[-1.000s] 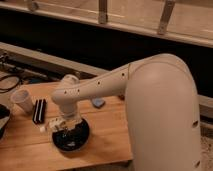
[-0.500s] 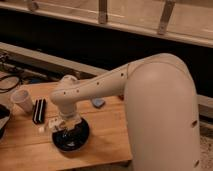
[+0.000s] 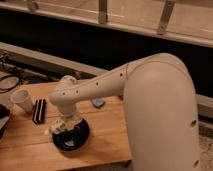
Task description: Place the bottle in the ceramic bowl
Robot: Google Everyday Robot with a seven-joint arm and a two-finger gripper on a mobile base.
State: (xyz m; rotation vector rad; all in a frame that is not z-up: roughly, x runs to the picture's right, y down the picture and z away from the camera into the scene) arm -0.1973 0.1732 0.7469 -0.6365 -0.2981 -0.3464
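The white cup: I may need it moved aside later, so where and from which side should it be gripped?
Probably the rim or upper wall of the white cup, approached from above: its wide mouth opens upward, slightly tilted. The black block crowds its right side. The gripper is over the ceramic bowl.

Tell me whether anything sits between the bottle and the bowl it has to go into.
Nothing visible does. The gripper is right over the bowl, at its left rim, with the pale bottle at it. The black block, cup and blue object lie off to the sides.
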